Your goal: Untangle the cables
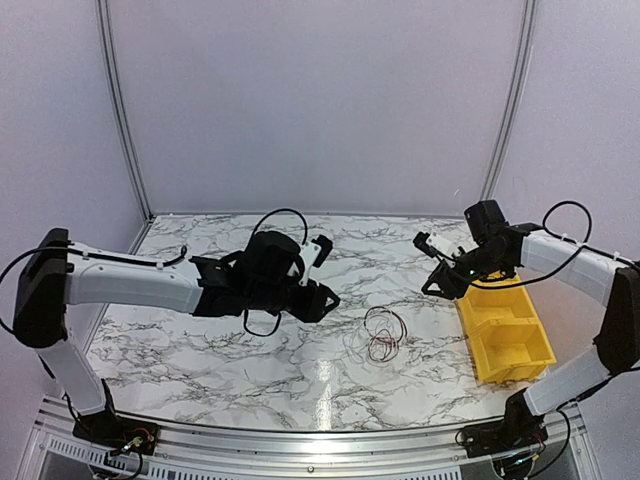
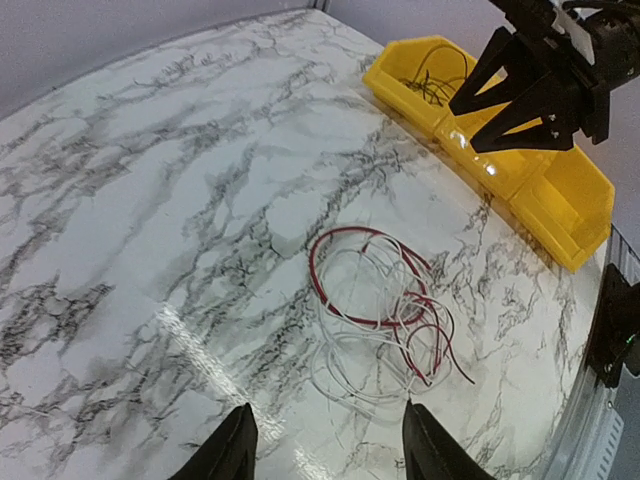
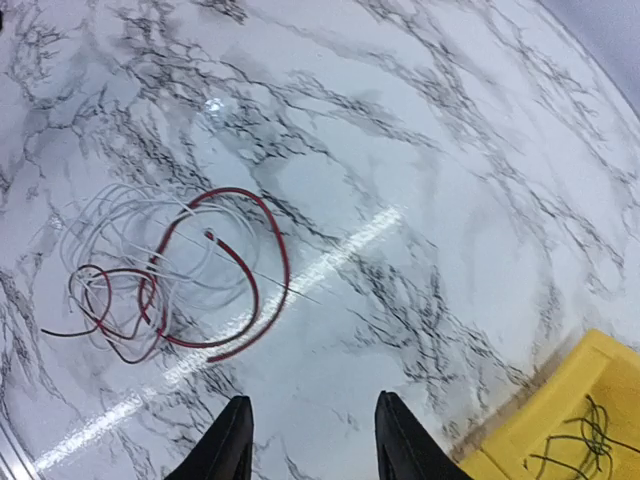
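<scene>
Lying tangled on the table point(image 1: 250, 370), the cables point(image 1: 385, 335) apart from left gripper point(image 2: 328, 445) and right gripper point(image 3: 312, 440), both parted, empty.

The table point(image 1: 250, 350) has a white marble-patterned top veined in grey and black, and light glares off its surface. A loose tangle of cables point(image 1: 384, 335) lies flat on it, right of the middle: thin red and white wires looped over one another. A yellow three-compartment bin point(image 1: 505, 335) sits at the table's right edge, its long side roughly along that edge, apart from the tangle.
</scene>
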You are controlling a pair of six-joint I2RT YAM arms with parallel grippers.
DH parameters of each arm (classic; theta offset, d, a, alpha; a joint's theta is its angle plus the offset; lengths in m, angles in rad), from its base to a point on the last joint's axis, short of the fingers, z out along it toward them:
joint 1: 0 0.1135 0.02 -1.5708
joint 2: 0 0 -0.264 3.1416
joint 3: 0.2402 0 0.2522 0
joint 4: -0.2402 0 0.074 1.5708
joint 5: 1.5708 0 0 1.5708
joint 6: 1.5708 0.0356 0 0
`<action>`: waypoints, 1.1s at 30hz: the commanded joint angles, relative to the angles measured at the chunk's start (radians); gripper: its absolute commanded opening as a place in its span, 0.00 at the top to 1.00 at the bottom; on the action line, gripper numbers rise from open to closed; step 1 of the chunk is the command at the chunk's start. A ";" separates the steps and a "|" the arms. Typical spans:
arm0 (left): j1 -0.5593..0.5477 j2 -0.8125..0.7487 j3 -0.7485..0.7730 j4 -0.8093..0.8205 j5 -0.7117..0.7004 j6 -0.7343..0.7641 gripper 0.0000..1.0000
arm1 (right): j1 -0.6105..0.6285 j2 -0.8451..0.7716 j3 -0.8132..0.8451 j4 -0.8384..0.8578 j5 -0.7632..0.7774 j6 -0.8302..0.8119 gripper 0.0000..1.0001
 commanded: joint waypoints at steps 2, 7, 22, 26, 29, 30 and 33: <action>-0.010 0.150 0.036 -0.003 0.208 -0.083 0.49 | 0.079 0.009 -0.084 0.228 -0.319 -0.019 0.58; -0.009 0.239 -0.020 0.113 0.202 -0.280 0.52 | 0.133 0.002 -0.169 0.297 -0.335 -0.027 0.59; 0.003 0.413 0.017 0.205 0.268 -0.567 0.62 | 0.134 -0.070 -0.194 0.305 -0.228 -0.052 0.56; 0.015 0.465 0.058 0.217 0.295 -0.583 0.68 | 0.134 -0.076 -0.204 0.315 -0.201 -0.061 0.56; 0.021 0.486 0.089 0.222 0.311 -0.583 0.83 | 0.134 -0.069 -0.202 0.312 -0.187 -0.063 0.56; 0.025 0.480 0.091 0.222 0.307 -0.582 0.88 | 0.134 -0.070 -0.202 0.311 -0.185 -0.063 0.56; 0.036 0.419 0.056 0.222 0.250 -0.563 0.98 | 0.134 -0.078 -0.204 0.314 -0.189 -0.061 0.56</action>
